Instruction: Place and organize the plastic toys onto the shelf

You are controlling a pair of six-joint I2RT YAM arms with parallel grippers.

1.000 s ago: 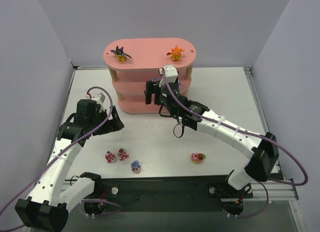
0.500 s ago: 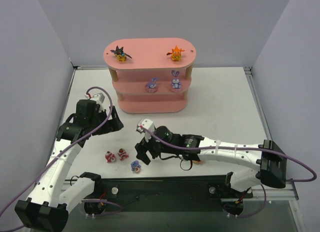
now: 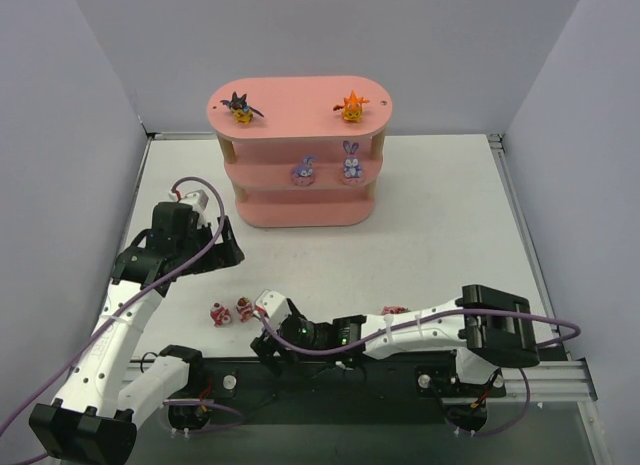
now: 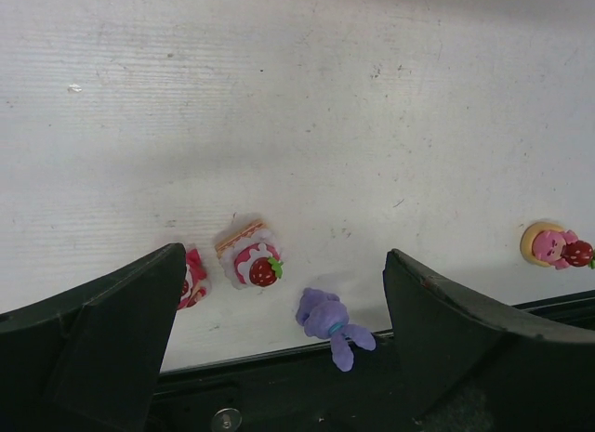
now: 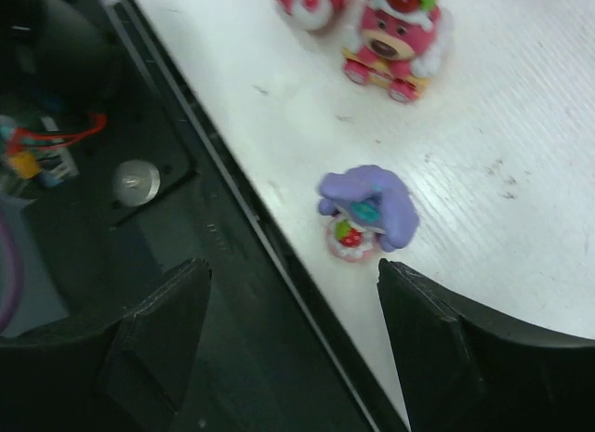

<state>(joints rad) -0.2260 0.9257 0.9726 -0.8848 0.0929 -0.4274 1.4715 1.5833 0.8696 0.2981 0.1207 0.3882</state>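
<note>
Shelf [image 3: 295, 110] of three pink, oval, round-ended boards on pale wooden posts stood at the far side of the matte white, faintly scuffed tabletop [image 3: 440, 215]. Its top board carried the black bat-like figurine [image 3: 240, 108], spiky and winged, and the orange figurine [image 3: 351, 107], one toward each end. On the middle board two glossy purple-blue bunnies [image 3: 304, 170] [image 3: 351, 162] stood upright side by side. A third bunny [image 5: 367, 209], rounded and on a small pink base, stood upright at the near edge of the tabletop, just beside the black rail [image 5: 270, 358]. Three red-and-white toys [image 4: 192, 279] [image 4: 253, 260] [image 4: 556, 246] lay on the tabletop, one of them a wedge topped by a strawberry. The right gripper [image 5: 293, 268] hung low near the third bunny, its dark, blunt fingers spread with nothing between them and the bunny just ahead of the gap. The left gripper [image 4: 284, 254] was held above the tabletop with its jaws wide and empty, well apart from the toys.
</note>
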